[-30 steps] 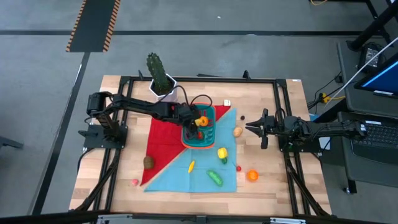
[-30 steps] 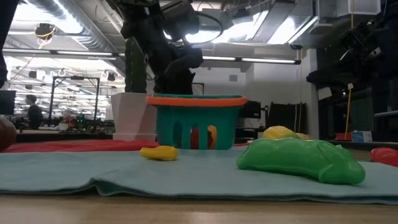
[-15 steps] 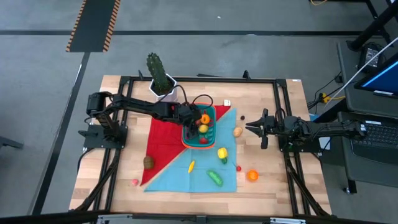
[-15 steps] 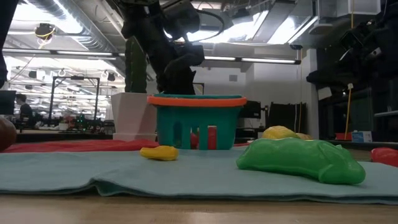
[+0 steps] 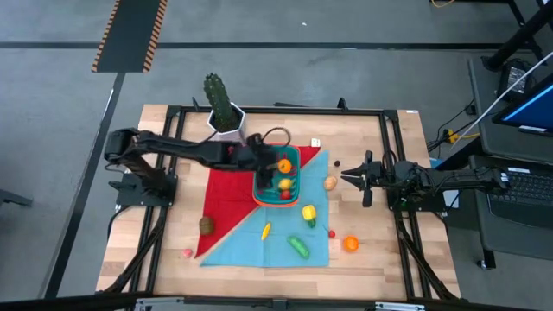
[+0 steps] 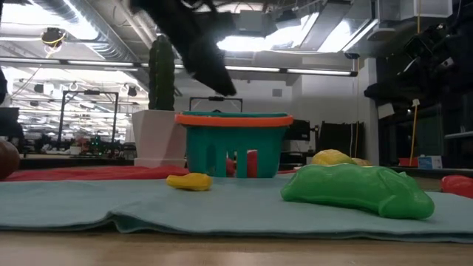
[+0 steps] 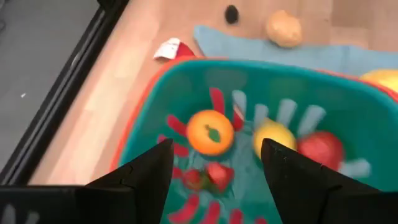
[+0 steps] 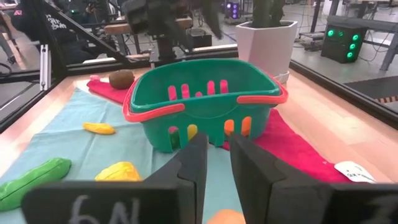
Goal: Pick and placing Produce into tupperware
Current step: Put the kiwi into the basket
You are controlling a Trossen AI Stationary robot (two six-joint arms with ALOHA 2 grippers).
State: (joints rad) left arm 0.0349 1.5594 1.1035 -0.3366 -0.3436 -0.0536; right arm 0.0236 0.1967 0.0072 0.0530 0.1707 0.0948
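Hovering gripper: the left gripper (image 7: 214,168) hung over the teal tupperware (image 5: 294,156), fingers spread and holding nothing.
Waiting gripper: the right gripper (image 5: 347,177) sat at the table's right side, well apart from the container, its fingers (image 8: 194,163) nearly together with nothing between them.
Tupperware: it stood with its orange-red rim on the red cloth (image 5: 229,192), just beside the white pot of the cactus (image 5: 218,98).
Produce inside: an orange (image 7: 209,131), a yellow fruit (image 7: 273,137), a red piece (image 7: 319,150) and a small strawberry (image 7: 219,173).
Produce outside: a potato (image 5: 330,182) on bare wood; a yellow pepper (image 5: 308,212), a yellow banana (image 5: 266,231) and a green pepper (image 5: 299,247) on the blue cloth (image 5: 281,242); an orange fruit (image 5: 351,244), a brown kiwi (image 5: 206,225) and a pink piece (image 5: 187,253) nearer the table's front.
In the way: the cactus pot stood close behind the left arm's reach.
Writing: blurred pale marks on the right gripper's body, not readable.
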